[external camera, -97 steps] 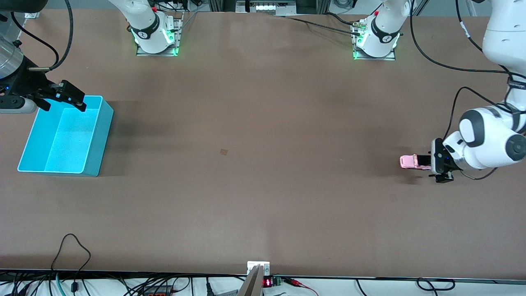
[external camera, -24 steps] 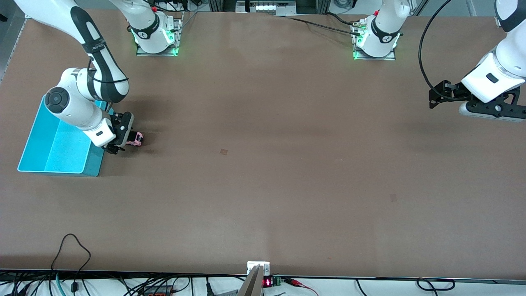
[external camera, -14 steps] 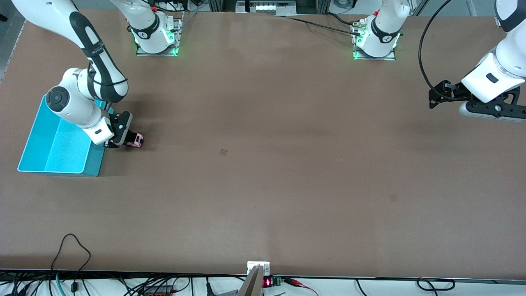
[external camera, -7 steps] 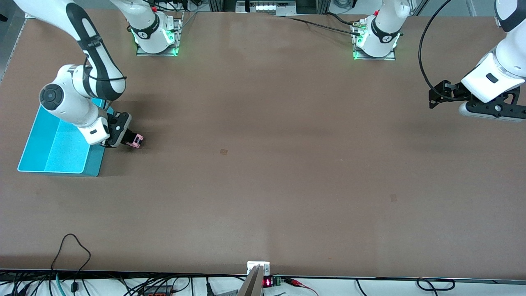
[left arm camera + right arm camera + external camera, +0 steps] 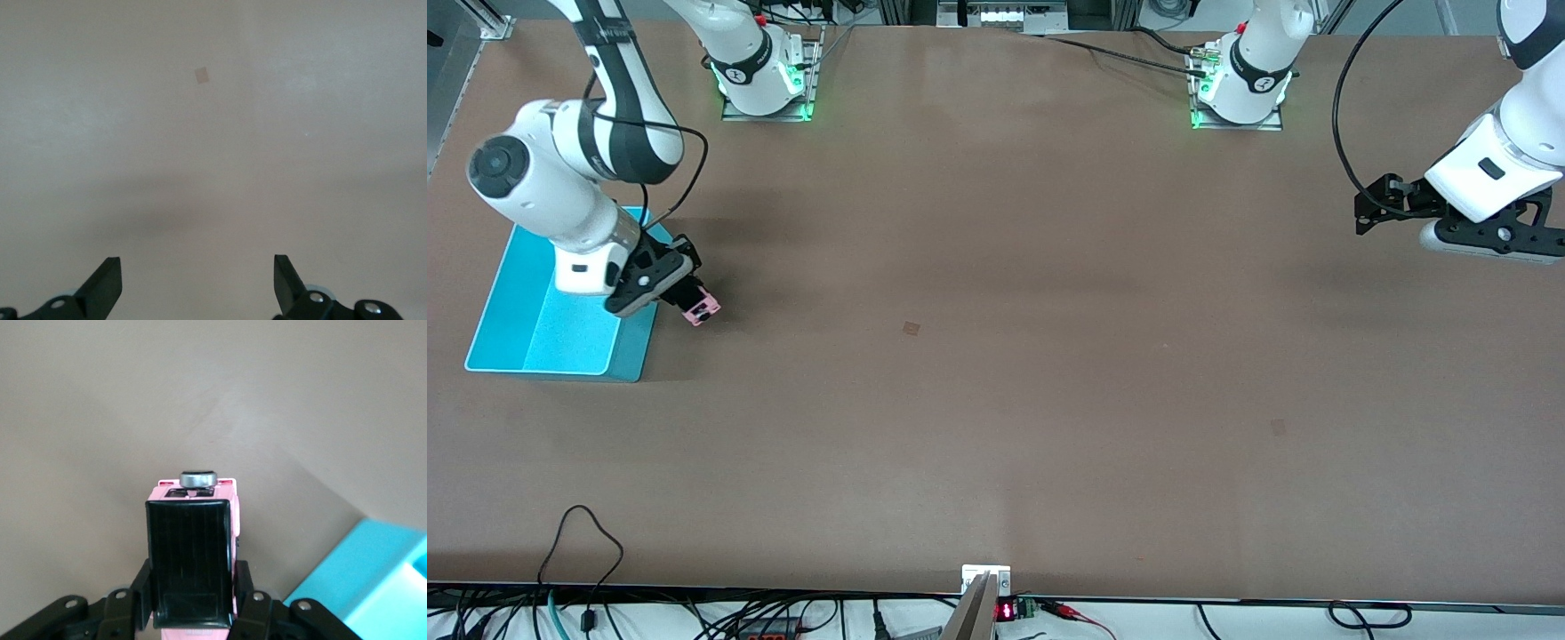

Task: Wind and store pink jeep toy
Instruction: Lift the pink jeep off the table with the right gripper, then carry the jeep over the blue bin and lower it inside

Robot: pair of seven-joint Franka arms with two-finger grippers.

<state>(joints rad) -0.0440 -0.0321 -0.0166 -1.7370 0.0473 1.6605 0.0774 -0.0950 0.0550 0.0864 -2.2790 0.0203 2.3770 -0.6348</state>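
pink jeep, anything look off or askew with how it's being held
Nothing looks damaged. The pink jeep toy is clamped in the right gripper beside the turquoise bin, tilted tail-down above the table, not yet in the bin. The left gripper waits open.

The jeep (image 5: 699, 308) is mostly hidden in the front view: only its pink end pokes out past the right gripper (image 5: 680, 296), whose fingers cover the rest. In the right wrist view the jeep's lower end is cut off by the picture's edge, and a round grey wheel shows at its other end. The right arm covers part of the bin (image 5: 543, 333). The left gripper (image 5: 197, 287) shows only its fingertips (image 5: 107, 280) in the left wrist view.
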